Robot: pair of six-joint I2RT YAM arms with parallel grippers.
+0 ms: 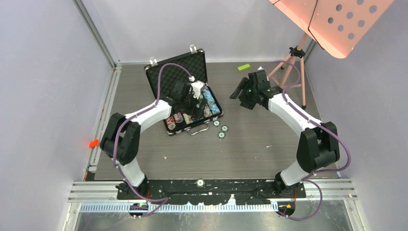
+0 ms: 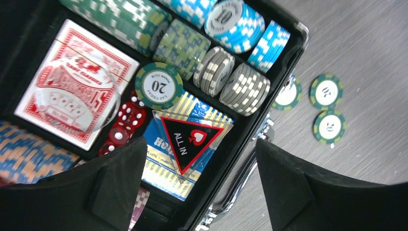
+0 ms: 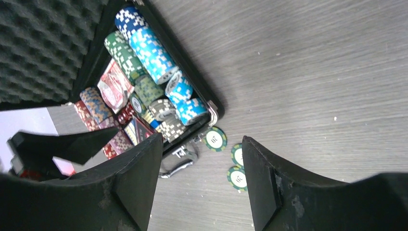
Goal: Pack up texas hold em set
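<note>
Case: the black briefcase (image 1: 169, 72) lies open on the worktop, far and left of centre, with its foam lid leaning toward the far wall. Chip rows, the card deck (image 2: 77, 91) and the red dice (image 2: 126, 120) sit in its tray.
Stragglers: three green chips (image 1: 224, 128) lie flat on the worktop just beside the case's near-right edge, by the handle.
Left jaws: the left gripper (image 2: 199, 149) hovers over the tray, jaws wide apart, with nothing between them.
Right jaws: the right gripper (image 3: 202, 142) hangs to the right of the case, jaws apart and empty.
Step, as I read it: get the loose chips into the tray before the lid closes.
Doing it well: take one chip at a time, starting with the one farthest from the case. Come straight down and pinch across its rim, keeping clear of the handle.
The left wrist shows best: the "ALL IN" marker (image 2: 190, 139) lying loose on a blue pack, and a green 20 chip (image 2: 159, 85) flat among the rows.
Only the top view shows: how both arms stand relative to the case.
</note>
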